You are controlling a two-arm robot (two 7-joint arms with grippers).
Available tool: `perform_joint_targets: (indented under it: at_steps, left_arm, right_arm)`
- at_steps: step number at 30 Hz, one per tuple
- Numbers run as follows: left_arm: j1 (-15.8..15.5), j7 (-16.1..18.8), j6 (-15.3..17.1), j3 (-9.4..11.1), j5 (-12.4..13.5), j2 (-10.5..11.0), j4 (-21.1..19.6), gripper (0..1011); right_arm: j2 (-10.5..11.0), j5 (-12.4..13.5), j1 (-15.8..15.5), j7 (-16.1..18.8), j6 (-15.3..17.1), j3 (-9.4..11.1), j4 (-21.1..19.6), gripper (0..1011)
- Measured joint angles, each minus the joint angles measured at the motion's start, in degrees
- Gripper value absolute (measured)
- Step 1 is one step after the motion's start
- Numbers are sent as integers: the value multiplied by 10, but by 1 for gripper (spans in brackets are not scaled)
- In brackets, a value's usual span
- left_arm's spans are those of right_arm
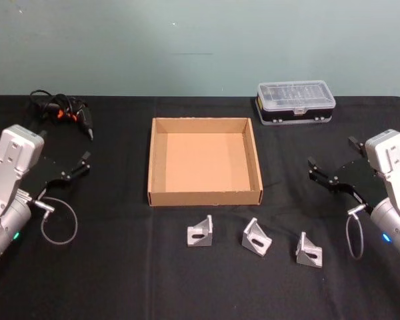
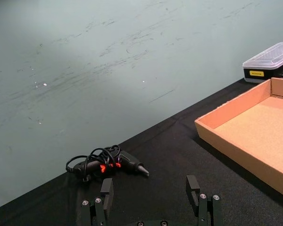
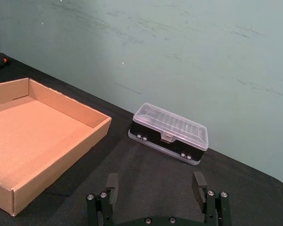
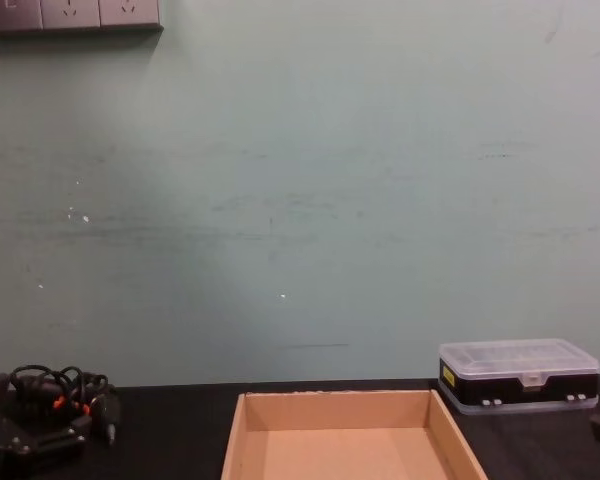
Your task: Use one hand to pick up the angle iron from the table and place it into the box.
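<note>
Three angle irons, left one (image 1: 200, 233), middle one (image 1: 257, 237) and right one (image 1: 309, 250), stand in a row on the desk (image 1: 120, 267) just before one box (image 1: 203, 197), its floor bare. Left claw (image 2: 150, 184) and right claw (image 3: 155, 180) both have fingers apart.

Table (image 1: 120, 280): matt black cloth, faintly fuzzy. Box (image 1: 205, 197): plain tan cardboard, matt, raw cut edges. Angle irons (image 1: 257, 237): bare silver-grey metal, dull satin sheen. Case (image 3: 153, 140): black plastic, with a clear glossy plastic lid (image 3: 172, 123). Wall (image 4: 300, 200): pale green paint, matt, scuffed and scratched.
</note>
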Motion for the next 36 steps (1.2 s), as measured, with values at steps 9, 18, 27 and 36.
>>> perform_joint_targets:
  at_steps: [9, 18, 27, 36]
  left_arm:
    - [0, 0, 0, 0, 0, 0, 0, 1011]
    - [0, 0, 0, 0, 0, 0, 0, 1011]
    - [0, 0, 0, 0, 0, 0, 0, 1011]
    - [0, 0, 0, 0, 0, 0, 0, 1011]
  right_arm:
    - [0, 0, 0, 0, 0, 0, 0, 1000]
    - [0, 0, 0, 0, 0, 0, 0, 1000]
    - [0, 0, 0, 0, 0, 0, 0, 1000]
    - [0, 0, 0, 0, 0, 0, 0, 1000]
